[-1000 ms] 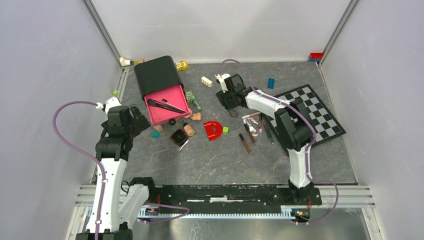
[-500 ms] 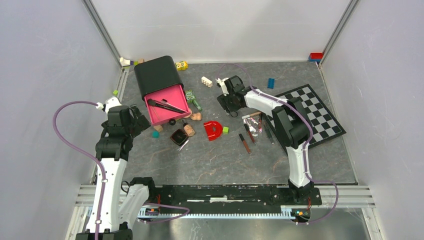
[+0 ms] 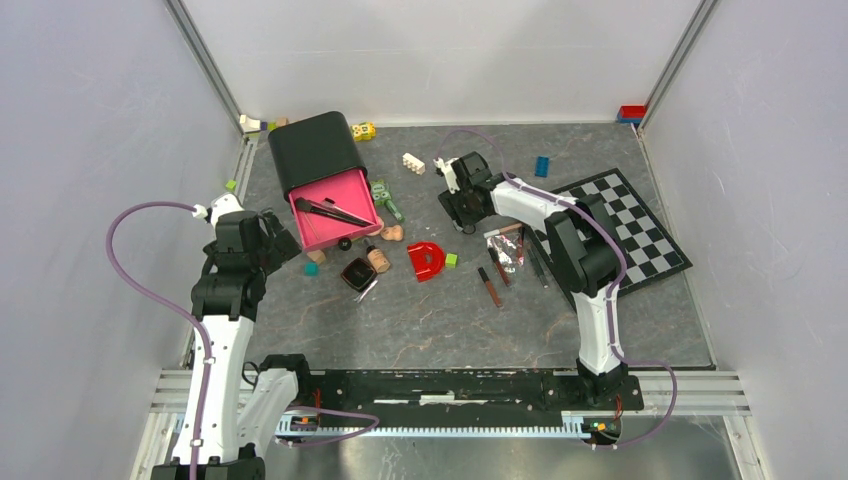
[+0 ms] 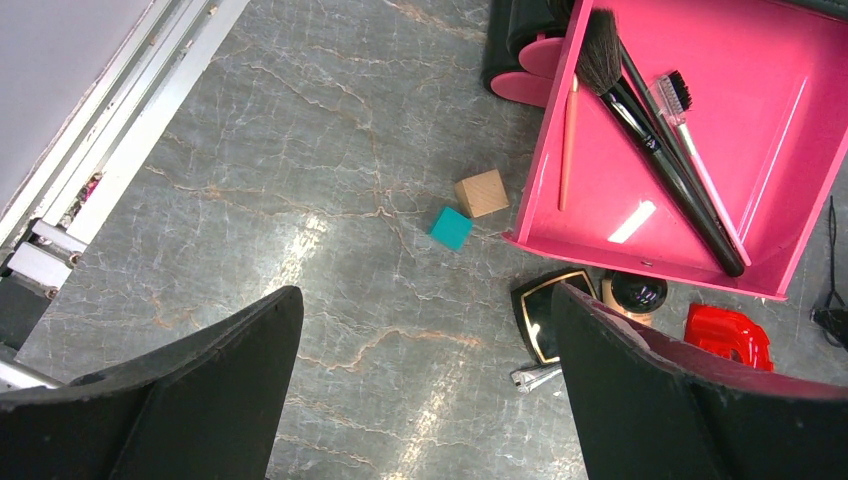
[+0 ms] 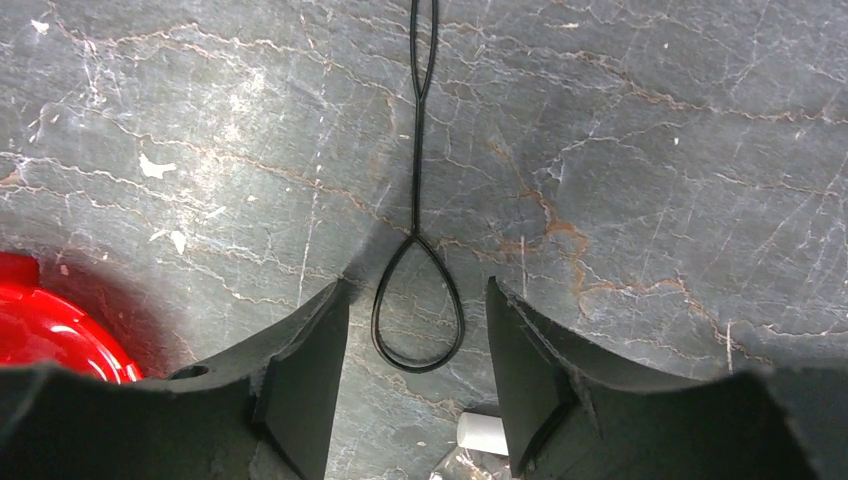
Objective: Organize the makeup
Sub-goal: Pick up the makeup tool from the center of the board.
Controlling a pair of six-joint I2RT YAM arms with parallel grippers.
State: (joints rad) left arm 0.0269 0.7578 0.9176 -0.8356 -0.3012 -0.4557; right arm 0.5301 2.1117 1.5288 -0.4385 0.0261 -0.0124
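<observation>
My right gripper [image 5: 418,290] holds nothing, jaws parted and straddling a thin black wire loop [image 5: 416,180] lying on the grey marbled table [image 5: 650,150]; whether it is makeup I can't tell. My left gripper [image 4: 425,300] gapes wide, empty, near the square black gold-rimmed compact [image 4: 545,315] just beside the pink tray [image 4: 790,120] holding a black brush [image 4: 660,151].

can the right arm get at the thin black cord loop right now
Probably yes: the right gripper hangs open over the thin black cord loop, a finger on either side, with nothing else between them on the grey stone table.
</observation>
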